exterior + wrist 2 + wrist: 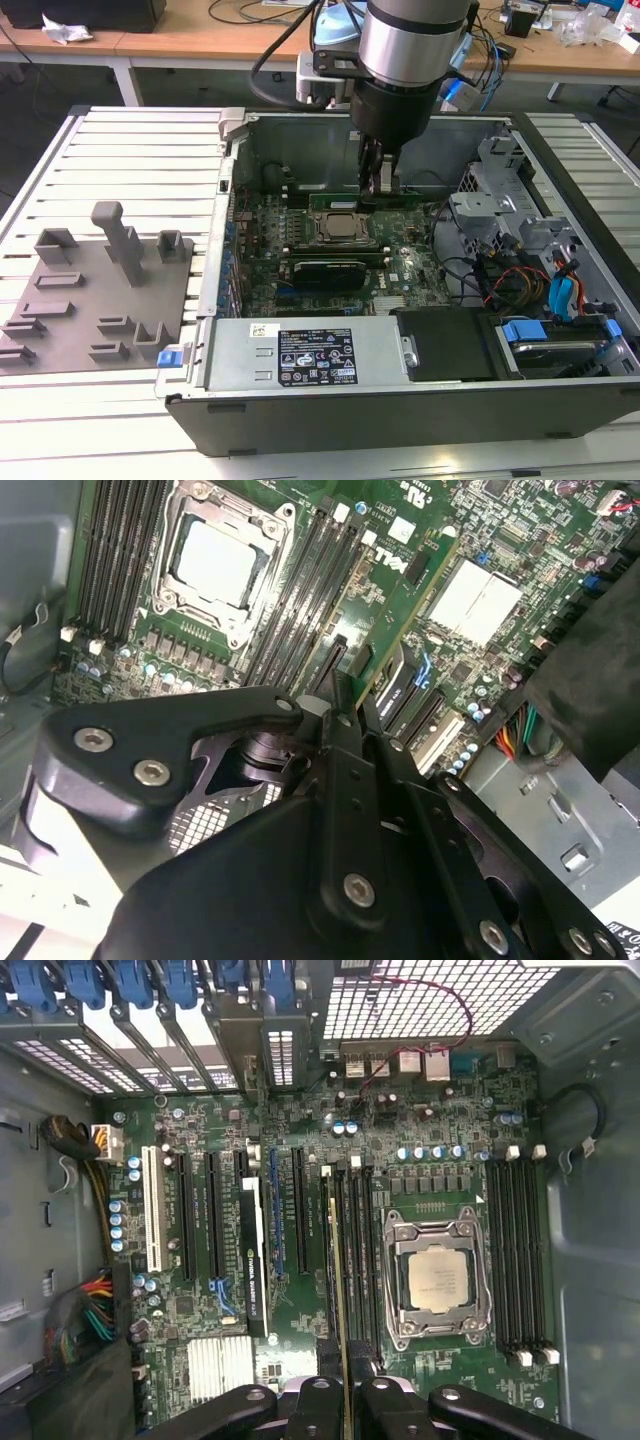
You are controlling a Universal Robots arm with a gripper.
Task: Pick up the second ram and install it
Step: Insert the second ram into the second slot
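- The exterior view takes in the whole open grey computer case (pixel 400 425) lying on the pale slatted metal surface (pixel 130 150). The grey plastic fixture tray (pixel 90 300) sits well apart at the exterior view's left. Both wrist views look down onto the green motherboard (pixel 300 1330) inside the case.
- In the exterior view the black hand (pixel 383 182) reaches down into the case and grips the second ram (pixel 335 199), a long, narrow, flat green circuit-board stick, from above.
- The hand's fingers are closed against the stick's two flat faces.
- In the first wrist view the second ram (pixel 334 1250) appears edge-on as a thin line. It runs out from between the fingertips of the hand (pixel 345 1388), over the long black memory slots (pixel 360 1260) just beside the square silver processor socket (pixel 437 1280).
- The stick stands on its long edge. Its long axis runs from the exterior view's left to its right, parallel to the slots.
- Whether it is seated in a slot cannot be told.
- In the second wrist view the hand (pixel 345 705) fills the foreground, with the socket (pixel 215 560) beyond.
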